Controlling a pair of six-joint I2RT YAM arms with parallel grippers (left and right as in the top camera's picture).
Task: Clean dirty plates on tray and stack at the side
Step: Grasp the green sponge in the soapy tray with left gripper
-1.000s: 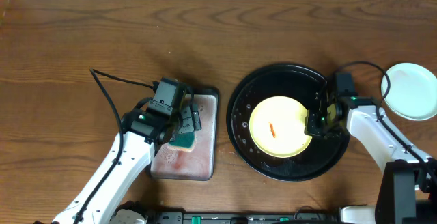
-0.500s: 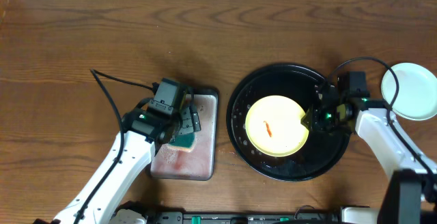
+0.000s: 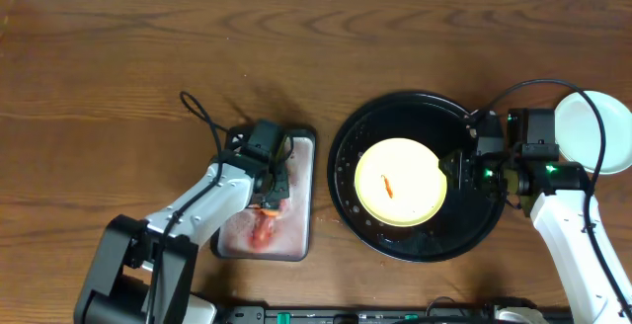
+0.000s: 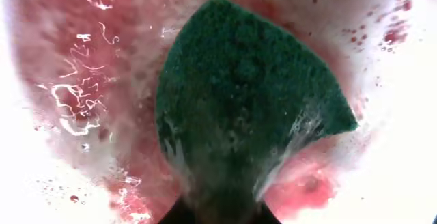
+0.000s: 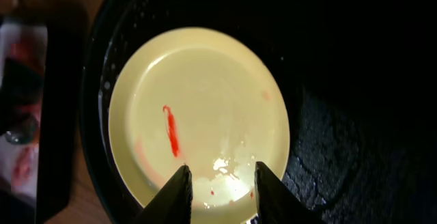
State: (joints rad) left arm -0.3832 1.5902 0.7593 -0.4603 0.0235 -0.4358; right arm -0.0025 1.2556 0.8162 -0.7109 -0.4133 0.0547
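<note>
Overhead, the pale yellow plate (image 3: 398, 182) lies flat in the middle of the black tray (image 3: 415, 113), with a short red-orange smear (image 3: 388, 187) near its centre. The left gripper (image 3: 269, 194) is low over the grey tray (image 3: 301, 240), so the plate lies to its right, past that tray's rim and the black tray's rim. The right gripper (image 3: 456, 171) is far nearer and sits over the plate's right edge. A mint-white plate (image 3: 602, 131) rests on the bare wood at the far right, apart from the black tray.

In the left wrist view, the left jaws are clamped on the near end of the teal sponge (image 4: 239, 108). It is pinched narrow there and fans out to a rounded point away from the camera. Pink, sudsy water spreads under it on the tray floor. The wiping tool looks ready in hand, and the carry to the plate would go rightward.

In the right wrist view, the right gripper's two fingers (image 5: 176, 195) stand parted over the plate's near rim. I see nothing held between them, and I cannot tell whether the tips touch the rim. The smear runs lengthwise roughly toward these fingers, left of the gap between them. The plate is round, so it favours no direction of approach.
</note>
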